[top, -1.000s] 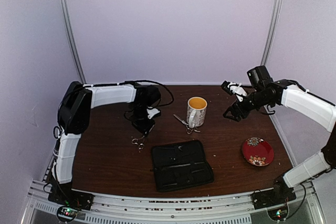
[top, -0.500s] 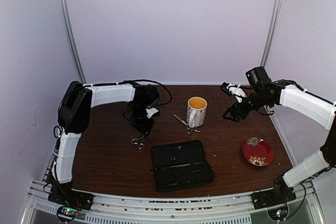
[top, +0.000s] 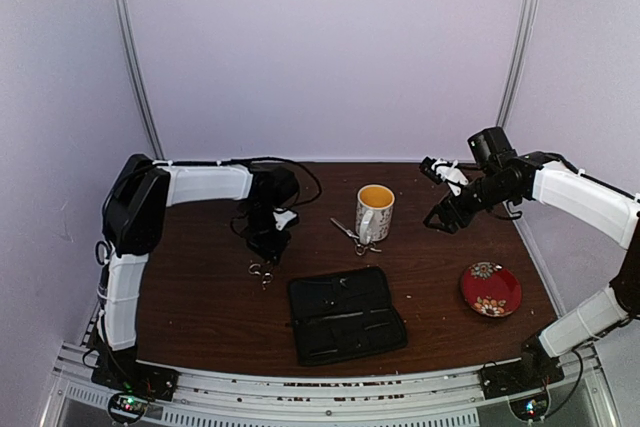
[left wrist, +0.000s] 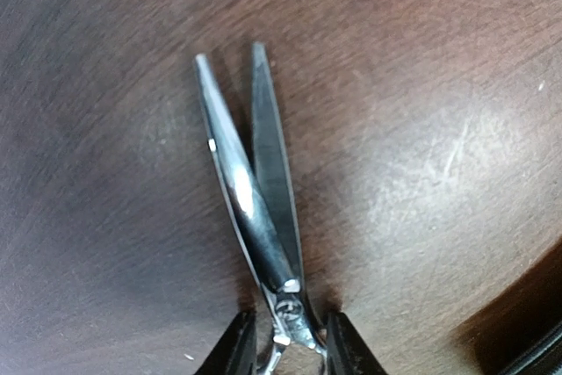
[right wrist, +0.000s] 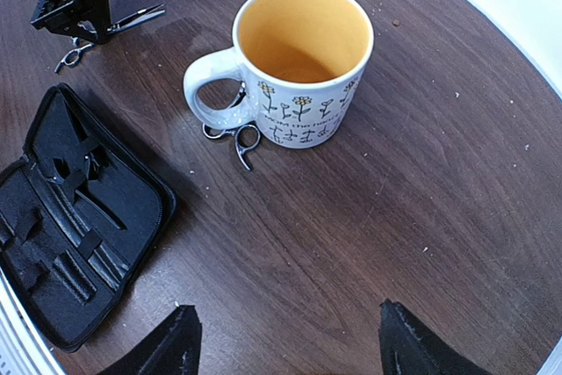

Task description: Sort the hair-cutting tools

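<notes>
Dark brown wood made up the desk (top: 200, 317), and at its left middle the left gripper (left wrist: 291, 345) was closing on a pair of silver metal scissors (left wrist: 255, 208) just by the pivot, one black finger on either side. The blades stood slightly parted and pointed away from the wrist camera, close over the wood; whether they touched it could not be told. In the top view this left gripper (top: 268, 242) pointed down with the ring handles of the scissors (top: 262, 271) showing just below it. A second pair of silver scissors (right wrist: 235, 138) lay flat on the desk, its rings touching or almost touching the handle side of a white mug with a flower pattern and a yellow inside (right wrist: 303, 68), which stood upright near the centre. An open black zip case (top: 345, 314) lay nearer the front edge, its contents too dark to make out. A small red floral plate (top: 490, 288) sat at the right. The right gripper (right wrist: 285, 349) hung in the air right of the mug, jaws spread wide and grasping nothing
</notes>
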### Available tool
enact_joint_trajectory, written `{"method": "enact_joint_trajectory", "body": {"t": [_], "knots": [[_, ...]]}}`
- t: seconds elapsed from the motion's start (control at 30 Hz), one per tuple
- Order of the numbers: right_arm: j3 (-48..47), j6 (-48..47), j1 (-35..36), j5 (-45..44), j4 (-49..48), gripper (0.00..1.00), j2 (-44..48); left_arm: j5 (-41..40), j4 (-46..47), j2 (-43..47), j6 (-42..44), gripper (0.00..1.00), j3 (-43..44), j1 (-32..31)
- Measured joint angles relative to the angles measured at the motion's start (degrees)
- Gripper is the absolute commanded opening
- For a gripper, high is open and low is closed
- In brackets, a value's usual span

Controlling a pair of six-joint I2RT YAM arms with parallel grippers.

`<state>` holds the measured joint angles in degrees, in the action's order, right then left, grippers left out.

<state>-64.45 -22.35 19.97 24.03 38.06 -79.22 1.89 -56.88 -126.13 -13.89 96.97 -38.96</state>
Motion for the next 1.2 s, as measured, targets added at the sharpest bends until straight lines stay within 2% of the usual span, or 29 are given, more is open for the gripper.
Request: {"method": "enact_joint_trajectory", "body": {"t": [0.3,0.43,0.83,1.07,1.2], "knots": [[0.0,0.0,0.0,0.3,0.2,0.71,-0.5,-2.8,0.4,0.3,-0.8,0.14,-0.7,-0.5],[0.0,0.0,0.0,0.3,0.3,0.7,-0.7,-3.6,-0.8,-0.3,-0.5,0.01,0.3,-0.5],[0.0,-0.2,0.0,0.3,0.7,0.69,-1.4,-7.2,-3.1,1.5,3.2,0.0,0.0,-1.2],[0.0,-0.3,0.0,0.3,1.0,0.69,-1.8,-8.1,-4.9,12.4,6.5,0.0,-0.9,-3.8],[0.0,-0.3,0.0,0.3,1.1,0.69,-1.9,-7.9,-7.1,16.9,9.9,0.0,-0.9,-8.7]]}}
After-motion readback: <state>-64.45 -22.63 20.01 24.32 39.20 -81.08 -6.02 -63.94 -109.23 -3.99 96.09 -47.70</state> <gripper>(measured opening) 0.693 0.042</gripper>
